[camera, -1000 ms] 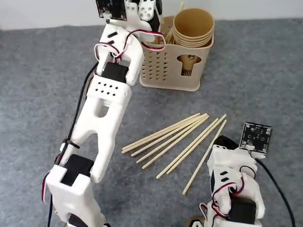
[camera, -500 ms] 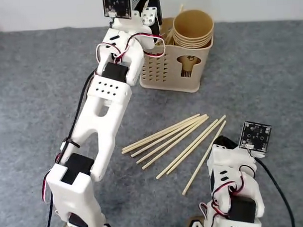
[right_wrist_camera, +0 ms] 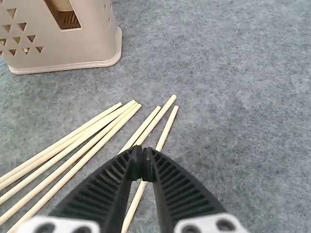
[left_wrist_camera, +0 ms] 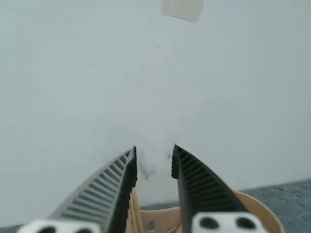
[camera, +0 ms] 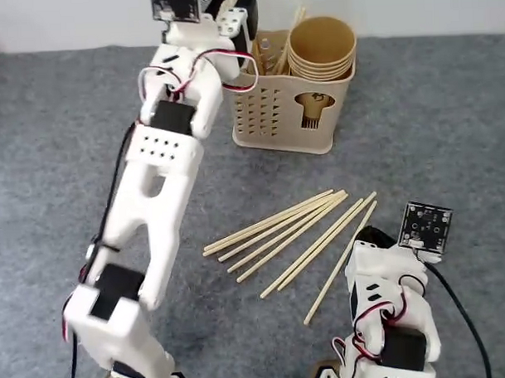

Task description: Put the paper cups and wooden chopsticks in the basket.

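A beige perforated basket (camera: 293, 105) stands at the back of the grey table and holds a stack of paper cups (camera: 320, 44) and a few wooden chopsticks (camera: 272, 49). Several more chopsticks (camera: 287, 231) lie fanned out on the table in front of it. My left gripper (camera: 245, 13) hovers over the basket's left rear corner, open with nothing between its fingers (left_wrist_camera: 194, 179); below them show the basket rim (left_wrist_camera: 165, 218) and a cup's rim (left_wrist_camera: 262, 216). My right gripper (right_wrist_camera: 142, 159) is shut and empty, by the far ends of the loose chopsticks (right_wrist_camera: 97, 131), at their right.
A pale wall rises right behind the basket (right_wrist_camera: 63, 43). Grey carpet-like table surface (camera: 433, 133) lies bare to the right and left of the basket. The right arm's body (camera: 393, 304) sits folded at the front right.
The left arm has shifted slightly to the left and back. The right arm and the loose chopsticks have not moved.
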